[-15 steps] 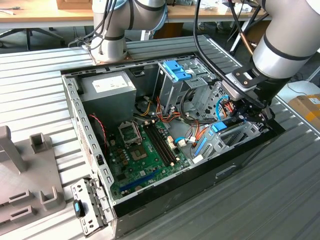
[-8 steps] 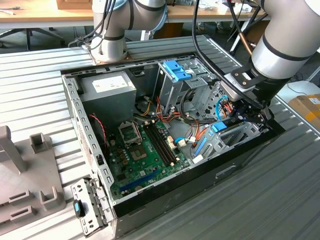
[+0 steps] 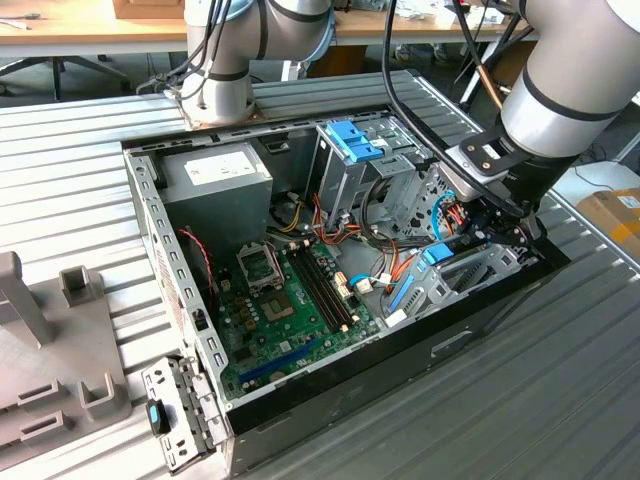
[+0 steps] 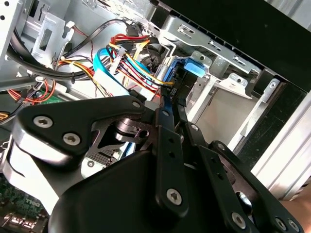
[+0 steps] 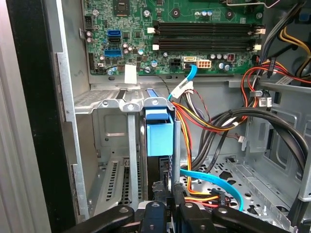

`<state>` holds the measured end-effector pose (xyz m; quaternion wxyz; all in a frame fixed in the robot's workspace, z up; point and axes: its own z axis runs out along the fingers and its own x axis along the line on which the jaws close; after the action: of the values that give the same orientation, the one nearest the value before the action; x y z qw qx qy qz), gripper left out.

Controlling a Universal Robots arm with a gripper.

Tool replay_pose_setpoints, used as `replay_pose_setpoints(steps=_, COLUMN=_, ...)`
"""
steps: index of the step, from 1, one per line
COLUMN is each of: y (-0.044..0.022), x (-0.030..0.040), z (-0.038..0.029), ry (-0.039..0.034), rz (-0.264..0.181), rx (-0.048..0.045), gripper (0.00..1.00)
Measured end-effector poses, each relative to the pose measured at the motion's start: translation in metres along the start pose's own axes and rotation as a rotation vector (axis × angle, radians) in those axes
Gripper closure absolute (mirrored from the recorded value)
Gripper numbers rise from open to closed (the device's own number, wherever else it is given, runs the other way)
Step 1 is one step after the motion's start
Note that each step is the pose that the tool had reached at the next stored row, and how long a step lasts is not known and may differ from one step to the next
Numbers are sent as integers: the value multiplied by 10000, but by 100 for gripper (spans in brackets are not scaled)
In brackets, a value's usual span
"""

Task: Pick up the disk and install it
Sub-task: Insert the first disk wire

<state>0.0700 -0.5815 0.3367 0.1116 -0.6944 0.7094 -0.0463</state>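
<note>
In the first wrist view, nearest the camera, the black gripper (image 5: 167,213) sits low inside an open computer case, its fingertips drawn close together around the edge of the disk (image 5: 159,131). The disk stands on edge in a slot of the grey metal drive bay (image 5: 109,145), its bright blue carrier showing as a block with a dark body below it. Whether it is fully seated cannot be told.

In the second wrist view the thin black fingers (image 4: 167,114) reach to the blue carrier of the disk (image 4: 197,68) — bundled red, yellow and blue cables (image 4: 129,60) crowd just beside them.

Farther off, in the exterior view, the gripper (image 3: 500,225) dips into the case corner at the exterior view's right, by the disk's blue tab (image 3: 437,254). Beyond lie the green motherboard (image 3: 290,300) (memory slots run across it), the tall cage with its blue latch (image 3: 352,140), and the grey power supply (image 3: 215,175).
</note>
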Motion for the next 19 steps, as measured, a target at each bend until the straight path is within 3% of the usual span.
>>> replay_pose_setpoints(steps=9, y=-1, x=-1, z=-1, ry=23, rz=90, rx=8, gripper=83)
replay_pose_setpoints(steps=12, y=-14, x=-3, z=-22, ry=41, rz=98, rx=-63, gripper=83)
replay_pose_setpoints(steps=19, y=-20, x=-12, z=-33, ry=49, rz=97, rx=-71, gripper=83)
